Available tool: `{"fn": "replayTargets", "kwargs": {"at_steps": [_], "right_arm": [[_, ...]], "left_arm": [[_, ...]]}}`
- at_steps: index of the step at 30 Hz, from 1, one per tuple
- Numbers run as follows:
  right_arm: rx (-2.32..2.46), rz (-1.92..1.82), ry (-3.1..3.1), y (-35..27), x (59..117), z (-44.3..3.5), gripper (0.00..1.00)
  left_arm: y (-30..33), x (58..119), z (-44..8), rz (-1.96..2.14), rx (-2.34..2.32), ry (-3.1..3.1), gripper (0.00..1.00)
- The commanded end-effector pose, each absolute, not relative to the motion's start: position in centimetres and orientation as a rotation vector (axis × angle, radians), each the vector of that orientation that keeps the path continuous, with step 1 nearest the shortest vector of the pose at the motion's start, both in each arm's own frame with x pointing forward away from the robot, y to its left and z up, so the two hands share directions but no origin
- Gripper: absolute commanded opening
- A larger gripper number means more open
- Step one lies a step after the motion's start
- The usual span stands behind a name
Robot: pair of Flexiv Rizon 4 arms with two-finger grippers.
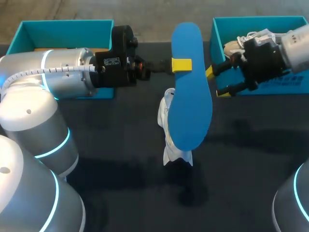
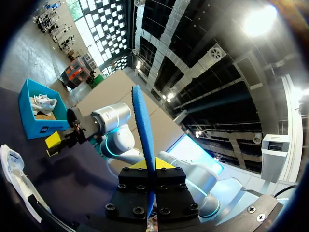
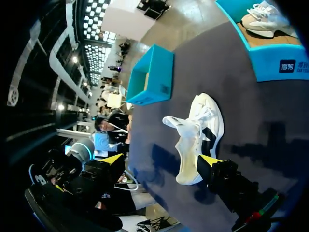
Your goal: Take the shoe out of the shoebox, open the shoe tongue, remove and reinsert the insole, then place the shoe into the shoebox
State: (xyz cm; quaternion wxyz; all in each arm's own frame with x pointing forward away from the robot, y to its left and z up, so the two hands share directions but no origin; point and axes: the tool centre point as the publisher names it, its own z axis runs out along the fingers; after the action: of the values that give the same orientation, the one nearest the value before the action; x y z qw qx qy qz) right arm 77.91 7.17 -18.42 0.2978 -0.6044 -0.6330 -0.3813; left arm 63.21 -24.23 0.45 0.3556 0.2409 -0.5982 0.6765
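A long blue insole (image 1: 189, 87) hangs above the table's middle, with my left gripper (image 1: 181, 65) shut on it near its far end. In the left wrist view the insole (image 2: 143, 128) stands edge-on, pinched in the left gripper (image 2: 149, 167). Under it, a white shoe (image 1: 170, 126) lies on the dark table, tongue pulled open. My right gripper (image 1: 216, 82) is open just right of the insole, holding nothing. From the right wrist view the shoe (image 3: 199, 133) lies ahead of the wide-open right gripper (image 3: 161, 160).
A teal shoebox (image 1: 289, 26) at the back right holds a second white shoe (image 1: 251, 39). Another teal shoebox (image 1: 34, 30) stands at the back left behind my left arm. The dark table (image 1: 120, 154) stretches bare toward the front.
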Motion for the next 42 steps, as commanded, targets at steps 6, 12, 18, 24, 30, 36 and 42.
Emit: {"fn": "replayTargets", "kwargs": {"at_steps": [6, 12, 18, 24, 30, 36, 42], "right_arm": [[-1.503, -1.138, -1.516, 6.2, 78.6, -16.7, 1.0], [-1.442, -1.196, -1.38, 5.4, 79.0, -15.9, 1.0], [-1.448, -1.192, -1.397, 5.0, 79.2, -15.3, 1.0], [-1.402, -1.204, -1.364, 5.4, 79.0, -14.9, 1.0], [-1.387, -1.214, -1.368, 5.8, 79.0, -14.3, 1.0], [-1.387, -1.214, -1.368, 5.8, 79.0, -14.3, 1.0], [-1.387, -1.214, -1.368, 5.8, 79.0, -14.3, 1.0]], "left_arm": [[-24.5, 63.3, 0.4, 1.75, 0.621, -1.543, 0.0], [-24.5, 63.3, 0.4, 1.75, 0.621, -1.543, 0.0], [-24.5, 63.3, 0.4, 1.75, 0.621, -1.543, 0.0], [-24.5, 63.3, 0.4, 1.75, 0.621, -1.543, 0.0], [-24.5, 63.3, 0.4, 1.75, 0.621, -1.543, 0.0], [-24.5, 63.3, 0.4, 1.75, 0.621, -1.543, 0.0], [-24.5, 63.3, 0.4, 1.75, 0.621, -1.543, 0.0]]}}
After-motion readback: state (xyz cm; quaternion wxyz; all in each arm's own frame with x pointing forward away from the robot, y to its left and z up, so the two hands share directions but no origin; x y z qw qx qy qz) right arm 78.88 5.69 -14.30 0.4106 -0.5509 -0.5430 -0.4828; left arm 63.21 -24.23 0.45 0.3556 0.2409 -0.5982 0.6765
